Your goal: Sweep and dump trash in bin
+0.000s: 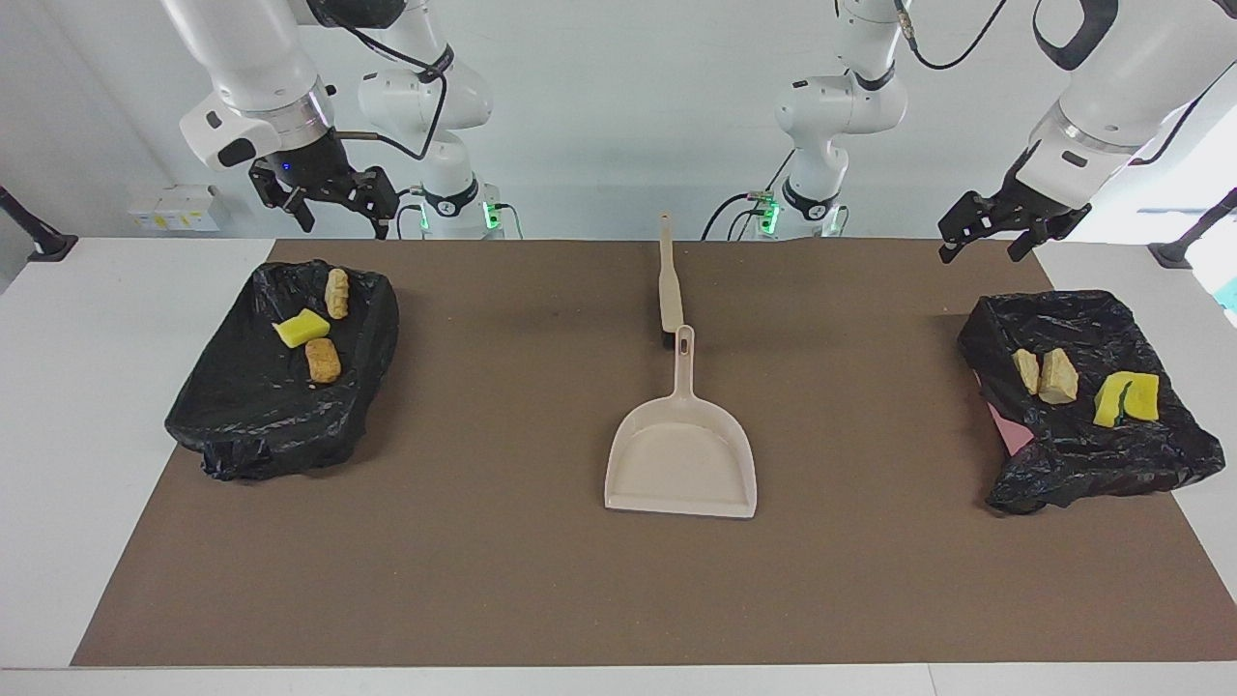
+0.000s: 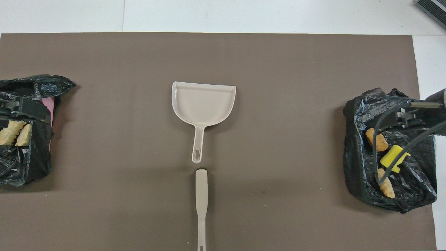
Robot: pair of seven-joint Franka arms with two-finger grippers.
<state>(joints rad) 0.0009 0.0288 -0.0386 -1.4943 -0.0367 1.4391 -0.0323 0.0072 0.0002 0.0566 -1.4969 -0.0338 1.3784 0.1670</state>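
Item: trash, all six bits already lying in two black-lined bins at the mat's short edges: three in the bin (image 1: 280,372) under the right gripper (image 1: 324,198), three in the bin (image 1: 1087,401) below the left gripper (image 1: 995,227). Both grippers hang spread and empty. Dustpan (image 1: 681,454) and brush (image 1: 669,285) lie mid-mat, end to end (long axes running away from the robots), well apart from either gripper; neither arm is clearly nearer, and the job looks done.

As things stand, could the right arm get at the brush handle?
Probably yes. The right gripper hangs open and empty above the bin at its end of the table; the brush lies uncovered near the robots, with only bare mat between them.
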